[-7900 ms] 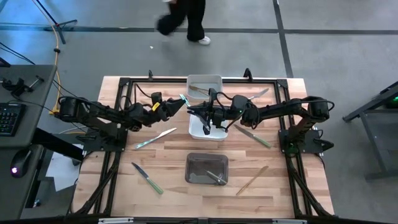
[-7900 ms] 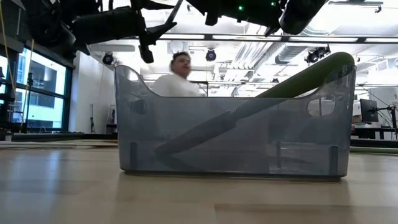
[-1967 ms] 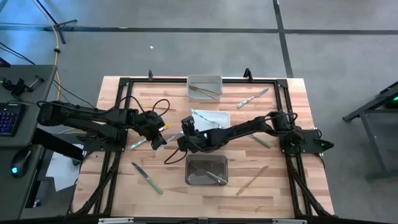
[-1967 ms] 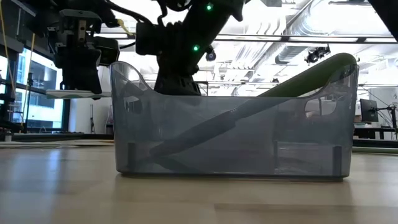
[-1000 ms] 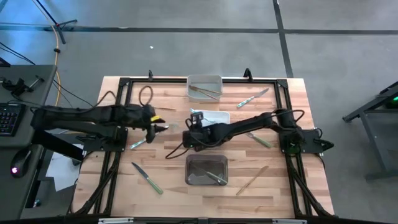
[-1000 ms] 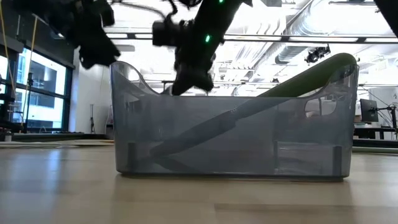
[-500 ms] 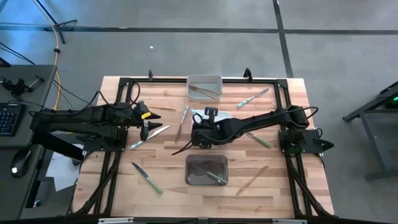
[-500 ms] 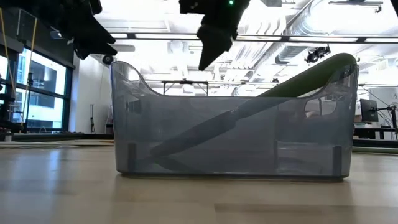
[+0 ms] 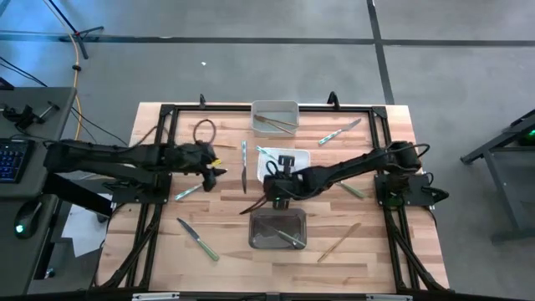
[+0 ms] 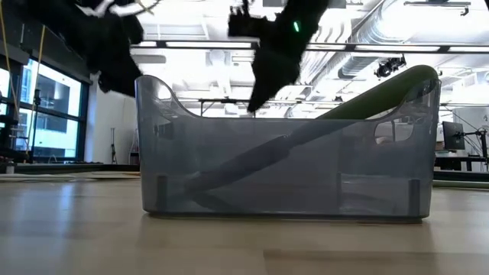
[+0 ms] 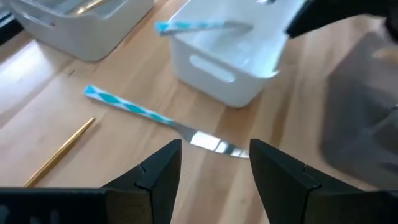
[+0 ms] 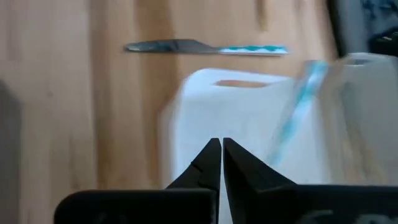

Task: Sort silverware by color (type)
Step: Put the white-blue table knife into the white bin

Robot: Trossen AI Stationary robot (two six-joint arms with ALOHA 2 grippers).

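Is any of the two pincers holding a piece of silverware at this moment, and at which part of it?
Nothing is held. The left pincer is open above a blue-handled knife lying on the table; the right pincer is shut and empty.

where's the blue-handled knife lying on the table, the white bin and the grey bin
blue-handled knife (image 11: 158,119), left wrist view, on the striped handle near the blade
white bin (image 11: 231,68), left wrist view, on its near side wall
grey bin (image 9: 258,240), high view, on its left rim

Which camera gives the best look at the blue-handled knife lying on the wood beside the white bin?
The left wrist view: the blue-striped knife lies whole and close beyond the open left fingers. The right wrist view shows it whole but farther off, the high view as a thin sliver, the low view not at all.
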